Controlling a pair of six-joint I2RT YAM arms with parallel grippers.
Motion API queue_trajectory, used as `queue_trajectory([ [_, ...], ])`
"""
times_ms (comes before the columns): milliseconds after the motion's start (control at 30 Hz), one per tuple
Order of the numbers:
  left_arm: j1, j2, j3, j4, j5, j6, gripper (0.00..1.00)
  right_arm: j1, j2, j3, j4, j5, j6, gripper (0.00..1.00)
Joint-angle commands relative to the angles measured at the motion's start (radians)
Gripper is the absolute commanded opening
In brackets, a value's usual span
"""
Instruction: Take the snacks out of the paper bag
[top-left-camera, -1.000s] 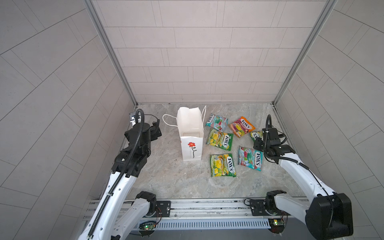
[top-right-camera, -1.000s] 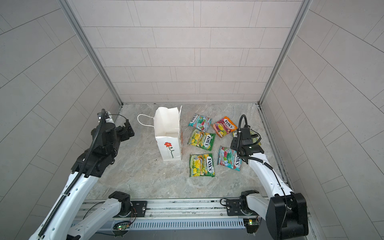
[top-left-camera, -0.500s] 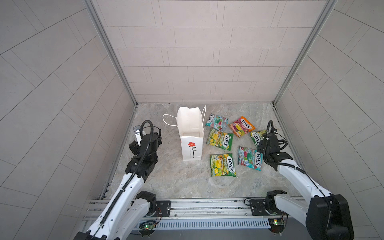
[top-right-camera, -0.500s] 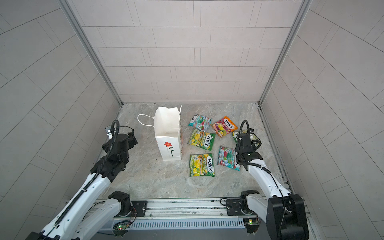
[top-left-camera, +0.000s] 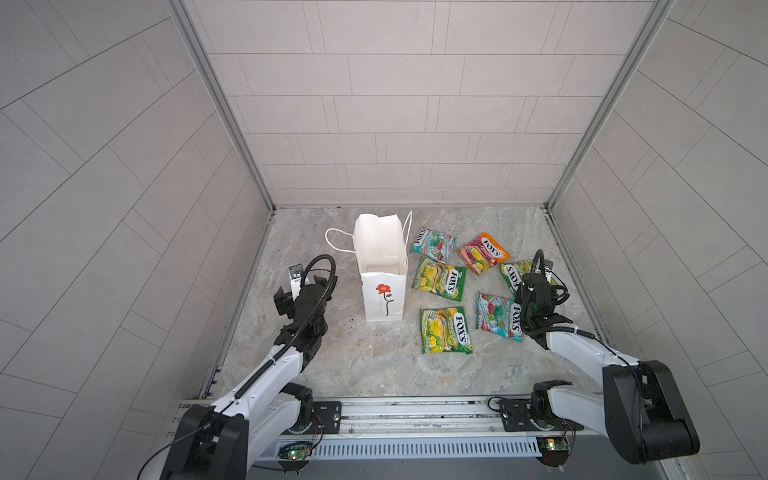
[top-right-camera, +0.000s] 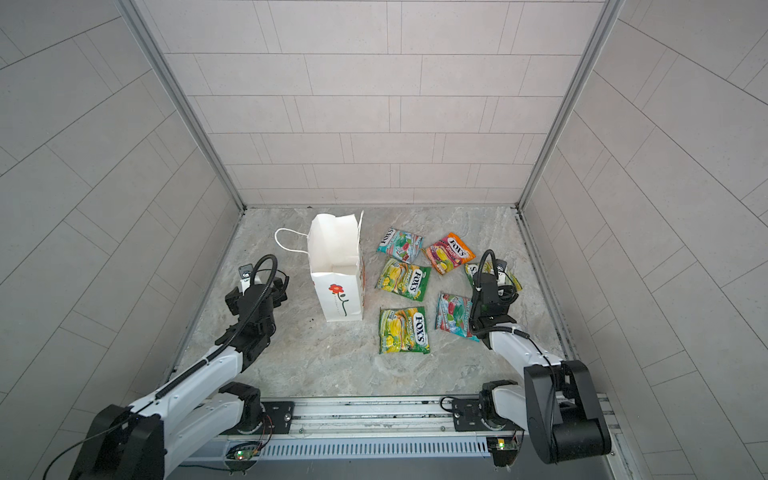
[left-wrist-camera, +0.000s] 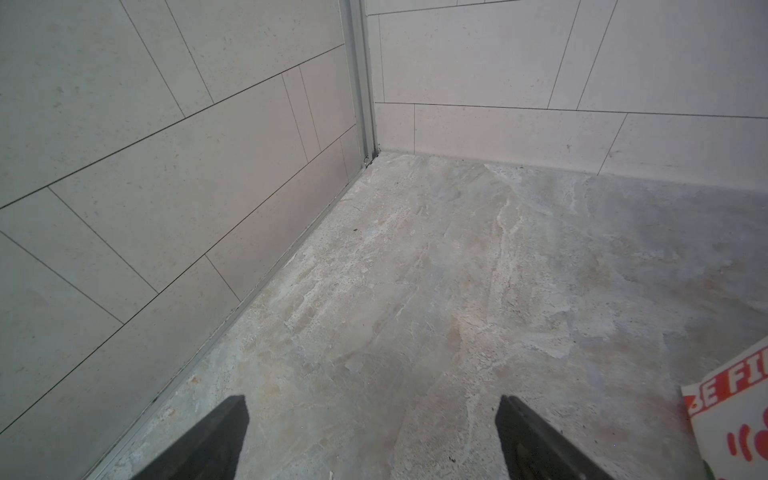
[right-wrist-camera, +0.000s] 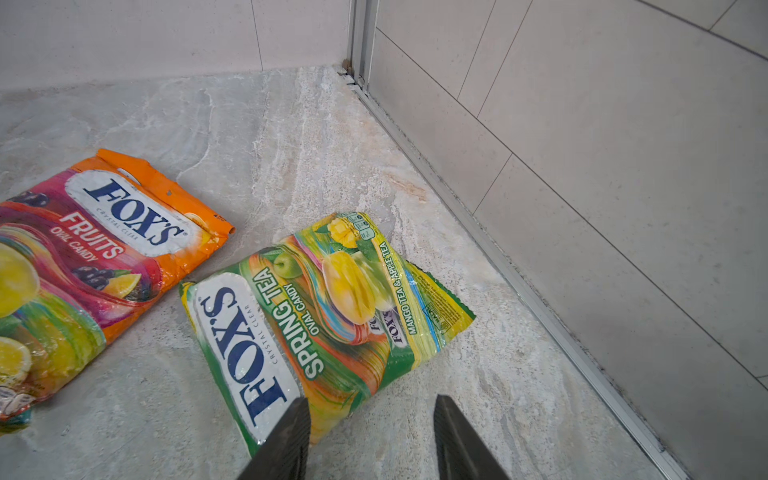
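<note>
Paper bag (top-left-camera: 383, 270) stands upright, mouth open, centre-left in both top views, clear of the back wall. Six snacks (top-right-camera: 402, 279) lie flat on the table (top-left-camera: 365, 370) to the bag's right, none touching it: upper teal pouch (top-left-camera: 433, 244), orange pouch (top-left-camera: 482, 252), mid green pouch (top-left-camera: 440, 279), lower green pouch (top-left-camera: 445, 330), lower teal pouch (top-left-camera: 498, 316) & far-right green pouch (top-left-camera: 511, 276), partly under the R arm and nearest the right wall edge. Right gripper (right-wrist-camera: 372, 436): fingers parted, not pinching, one tip over that pouch's corner. Left gripper (left-wrist-camera: 372, 440): fingers spread wide over bare table btwn bag & left wall rail. Table's lower strip, from front rail up to the pouches, is open.
</note>
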Motion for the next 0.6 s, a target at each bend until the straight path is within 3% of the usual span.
queue_trajectory([
  [0,0.012,0.071,-0.038,0.254,-0.015,0.078,0.99,-0.004,0.027,-0.009,0.118,0.037,-0.036,0.49],
  [333,0.065,0.393,-0.054,0.623,0.134,0.166,1.0,-0.004,0.156,-0.04,0.431,-0.009,-0.124,0.51],
  [467,0.133,0.507,-0.066,0.749,0.21,0.119,1.0,-0.004,0.235,-0.07,0.606,-0.051,-0.167,0.52],
  [567,0.157,0.582,-0.079,0.85,0.285,0.119,1.0,-0.004,0.28,-0.066,0.637,-0.082,-0.181,0.53],
])
